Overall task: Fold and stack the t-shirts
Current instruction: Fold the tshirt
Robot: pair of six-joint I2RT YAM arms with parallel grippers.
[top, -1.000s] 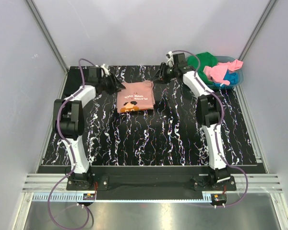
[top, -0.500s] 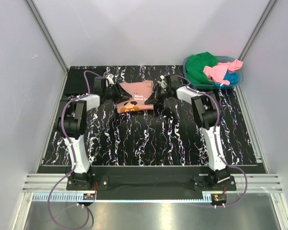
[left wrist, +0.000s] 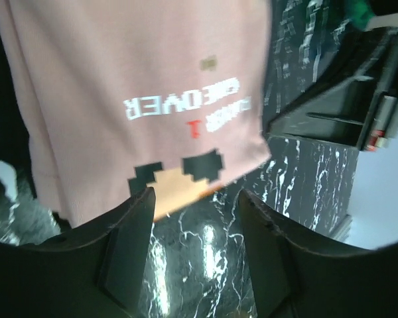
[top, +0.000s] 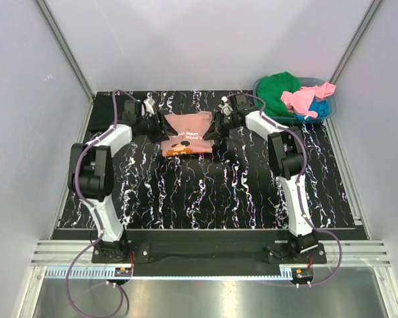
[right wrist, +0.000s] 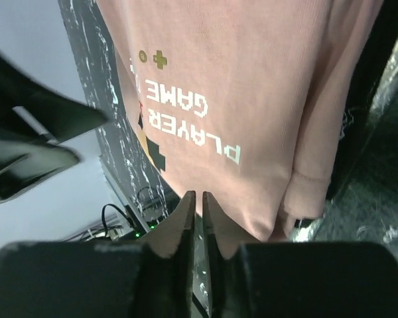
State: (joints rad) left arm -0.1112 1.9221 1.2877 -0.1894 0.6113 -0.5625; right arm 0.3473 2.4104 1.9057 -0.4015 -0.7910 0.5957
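The salmon-pink t-shirt (top: pixel 186 132) lies folded at the far middle of the table, its print facing up. It also fills the left wrist view (left wrist: pixel 139 79) and the right wrist view (right wrist: pixel 239 79). My left gripper (top: pixel 156 126) (left wrist: pixel 194 199) is open at the shirt's left edge, with the shirt's printed edge and bare table between its fingers. At the right edge, my right gripper (top: pixel 216 128) (right wrist: pixel 196 195) has its jaws almost together with no cloth seen in the thin slit. Green (top: pixel 278 89), bright pink (top: pixel 302 99) and blue (top: pixel 320 108) t-shirts are heaped in the basket.
The teal basket (top: pixel 331 109) stands at the far right corner. A flat black cloth (top: pixel 103 110) lies at the far left corner behind the left arm. The marbled black table (top: pixel 205 192) stretches from the shirt to the arm bases.
Both grippers came in from the far edge to the shirt's left and right sides. The left jaws have spread wider. The right jaws have closed to a slit.
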